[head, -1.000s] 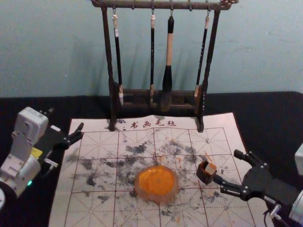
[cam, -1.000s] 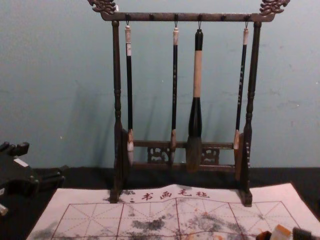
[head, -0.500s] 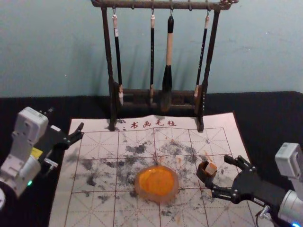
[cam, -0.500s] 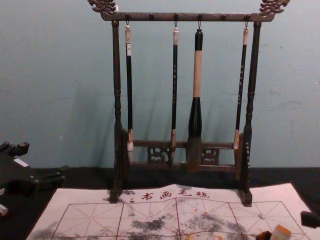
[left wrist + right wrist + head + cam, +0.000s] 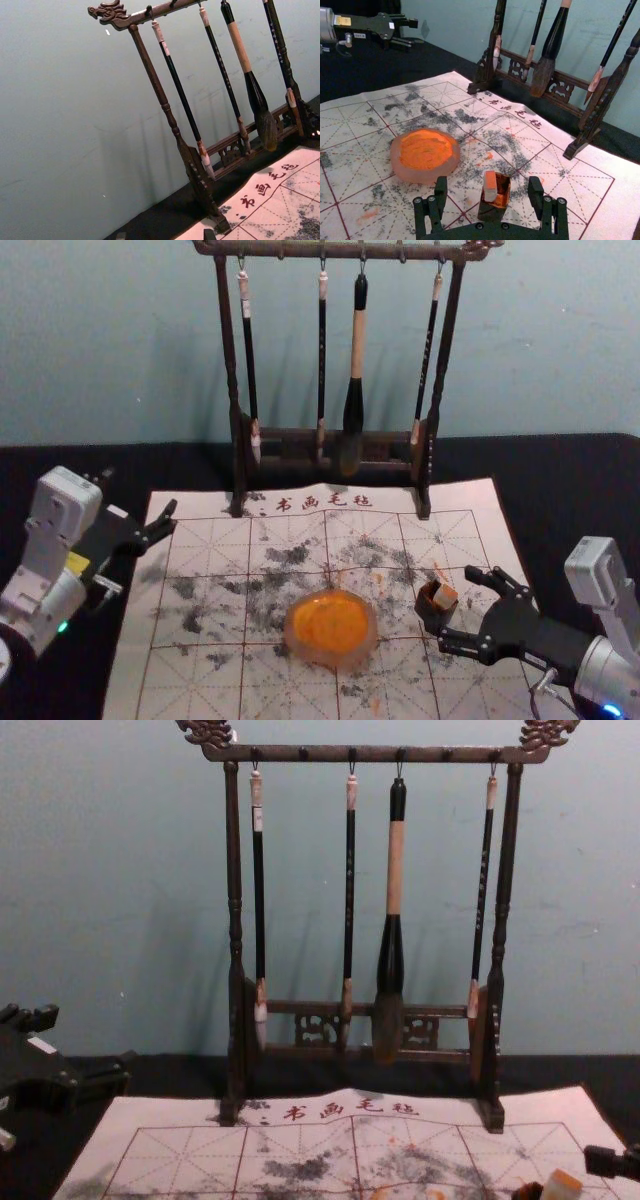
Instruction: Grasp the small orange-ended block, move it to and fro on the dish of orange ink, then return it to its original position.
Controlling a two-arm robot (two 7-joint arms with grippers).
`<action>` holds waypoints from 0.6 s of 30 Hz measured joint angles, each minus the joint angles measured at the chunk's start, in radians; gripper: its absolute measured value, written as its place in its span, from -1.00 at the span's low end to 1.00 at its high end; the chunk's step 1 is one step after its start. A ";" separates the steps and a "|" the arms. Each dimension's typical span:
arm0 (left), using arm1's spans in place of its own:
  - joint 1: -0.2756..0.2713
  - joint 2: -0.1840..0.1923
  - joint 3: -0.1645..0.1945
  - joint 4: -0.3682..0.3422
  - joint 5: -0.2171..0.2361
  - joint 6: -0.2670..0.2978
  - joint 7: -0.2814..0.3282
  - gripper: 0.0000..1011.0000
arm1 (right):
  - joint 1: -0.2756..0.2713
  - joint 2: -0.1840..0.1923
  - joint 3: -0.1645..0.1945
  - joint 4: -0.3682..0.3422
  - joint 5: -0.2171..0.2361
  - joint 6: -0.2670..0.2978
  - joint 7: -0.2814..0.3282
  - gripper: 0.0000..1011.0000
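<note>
Right gripper [image 5: 453, 602] nearer block [image 5: 446, 594], left gripper [image 5: 139, 494] by mat [image 5: 210, 680], 书画毛毡 lettering [image 5: 324, 502]

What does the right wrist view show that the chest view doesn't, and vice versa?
Right wrist view: the ink dish, both fingers of the open right gripper, and the inside of the brown box holding the block.

Chest view: the rack's top bar with carved ends, and the brushes' upper ends.

Both: the block's orange end, the brushes' lower ends, the rack's legs, the mat and the left gripper.
</note>
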 joint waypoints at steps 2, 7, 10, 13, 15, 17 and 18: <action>0.000 0.000 0.000 0.000 0.000 0.000 0.000 0.98 | 0.002 -0.006 0.003 0.004 -0.004 0.004 0.003 0.98; 0.000 0.000 0.000 0.000 0.000 0.000 0.000 0.98 | 0.004 -0.017 0.010 0.013 -0.011 0.008 0.008 0.98; 0.000 0.000 0.000 0.000 0.000 0.000 0.000 0.98 | 0.004 -0.024 0.016 0.018 -0.014 0.009 0.012 0.98; 0.000 0.000 0.000 0.000 0.000 0.000 0.000 0.98 | 0.004 -0.030 0.021 0.022 -0.018 0.010 0.014 0.98; 0.000 0.000 0.000 0.000 0.000 0.000 0.000 0.98 | 0.004 -0.034 0.025 0.024 -0.021 0.012 0.014 0.98; 0.000 0.000 0.000 0.000 0.000 0.000 0.000 0.98 | 0.004 -0.038 0.028 0.026 -0.025 0.014 0.014 0.98; 0.000 0.000 0.000 0.000 0.000 0.000 0.000 0.98 | 0.005 -0.040 0.028 0.027 -0.027 0.015 0.014 0.98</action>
